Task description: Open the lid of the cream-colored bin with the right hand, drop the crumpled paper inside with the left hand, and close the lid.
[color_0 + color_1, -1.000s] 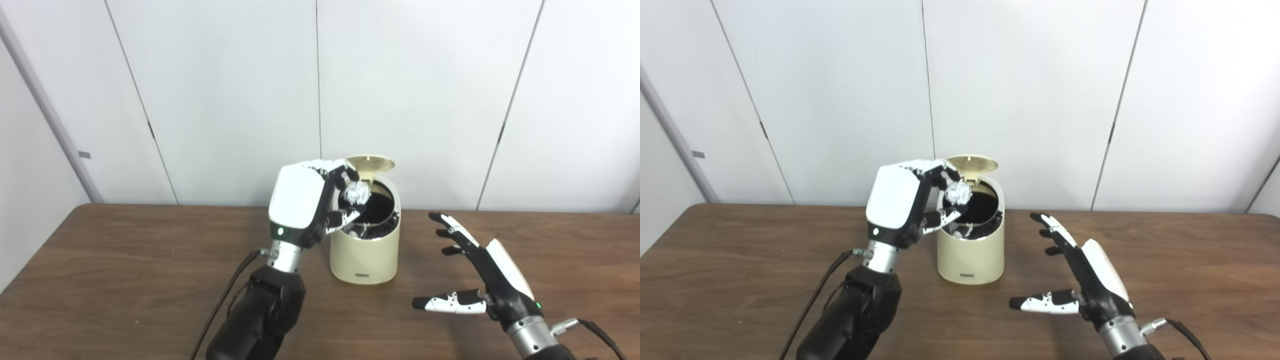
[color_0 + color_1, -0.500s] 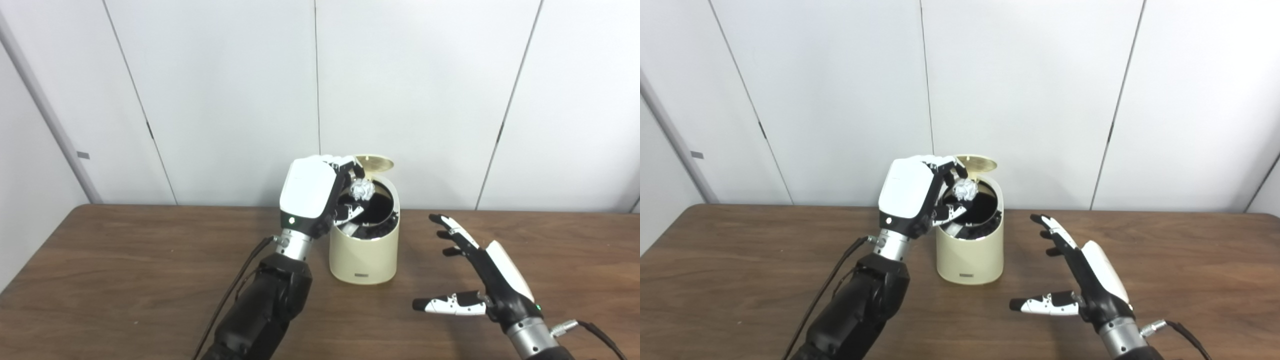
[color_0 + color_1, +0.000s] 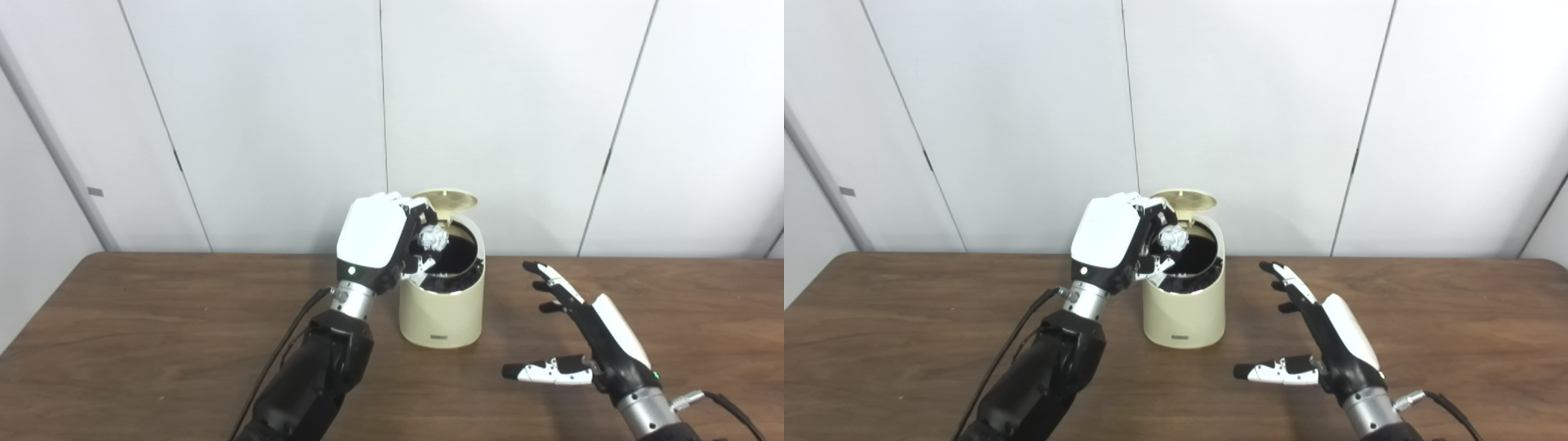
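L hand [image 3: 375, 242] fingers [image 3: 421, 214] curled round crumpled paper [image 3: 433, 237] over open bin [image 3: 440, 309], lid [image 3: 446, 199] up. R hand [image 3: 591, 343] spread, holding nothing, above tabletop [image 3: 153, 331].

I moved left hand [image 3: 373, 242] with crumpled paper [image 3: 433, 238] closer over open bin [image 3: 442, 306] mouth; camera view shifted slightly.

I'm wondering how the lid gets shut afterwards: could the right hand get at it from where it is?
Probably yes. The right hand is open beside the bin, and nothing stands between it and the raised lid; the left hand works from the bin's other side.
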